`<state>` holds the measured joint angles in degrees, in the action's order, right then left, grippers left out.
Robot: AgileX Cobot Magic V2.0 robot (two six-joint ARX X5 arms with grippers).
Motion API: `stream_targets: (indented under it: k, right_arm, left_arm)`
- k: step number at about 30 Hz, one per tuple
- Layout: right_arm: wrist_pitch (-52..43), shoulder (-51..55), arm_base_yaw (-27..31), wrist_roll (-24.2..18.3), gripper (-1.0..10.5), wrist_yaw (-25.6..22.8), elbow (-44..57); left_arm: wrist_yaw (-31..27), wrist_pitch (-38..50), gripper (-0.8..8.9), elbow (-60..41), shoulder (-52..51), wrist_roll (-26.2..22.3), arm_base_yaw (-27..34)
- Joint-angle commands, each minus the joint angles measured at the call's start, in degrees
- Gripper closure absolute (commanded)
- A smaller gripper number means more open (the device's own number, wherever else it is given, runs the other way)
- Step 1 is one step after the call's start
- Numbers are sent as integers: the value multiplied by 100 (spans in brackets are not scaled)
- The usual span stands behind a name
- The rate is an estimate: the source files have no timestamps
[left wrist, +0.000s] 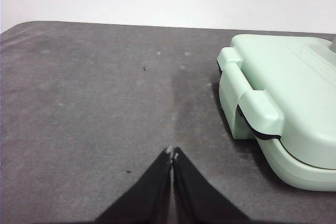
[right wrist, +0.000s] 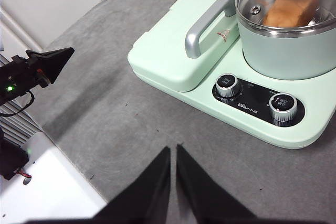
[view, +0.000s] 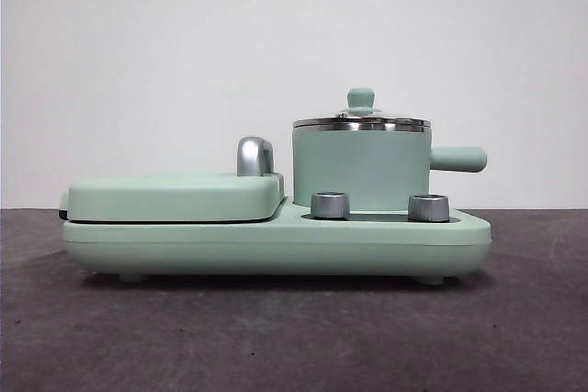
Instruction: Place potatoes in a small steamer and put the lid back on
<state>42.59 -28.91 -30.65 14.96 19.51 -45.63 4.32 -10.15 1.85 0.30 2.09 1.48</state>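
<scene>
- I see the bread (right wrist: 290, 9) inside the small steamer (view: 361, 172), under the glass lid (right wrist: 286, 3) seated on its rim, so I judge the task finished.
- My left claw (left wrist: 172, 153) and right claw (right wrist: 173, 150) are both closed and empty above the bare surface (view: 276, 337), clear of the appliance.

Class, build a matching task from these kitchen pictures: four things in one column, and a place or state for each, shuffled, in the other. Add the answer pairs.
Things
1. bread
2. lid
3. left gripper
4. griddle cover

Places or states
A. shut, over bare table
B. inside the small steamer, under glass
C. resting on the steamer's rim
D. flat, closed, beside the steamer

Pairs: 1-B, 2-C, 3-A, 4-D
</scene>
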Motion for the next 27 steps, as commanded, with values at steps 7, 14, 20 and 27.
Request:
stream_targets:
  k: [7,14,20,27]
  right_arm:
    - [-59,-17,-33,-48,931,0,-57]
    - [-59,-17,-33,-48,931,0,-55]
    - [-693,361,400,-201,931,9,264]
    - [-2719,1626,1781,-1003,931,-317,1926]
  left_arm:
    - [-7,-39,808,-111,-11,-87,7]
    - [-7,-39,808,-111,-11,-87,4]
    - [-7,-44,808,-109,-11,-87,7]
    - [-7,-48,808,-107,-11,-87,7]
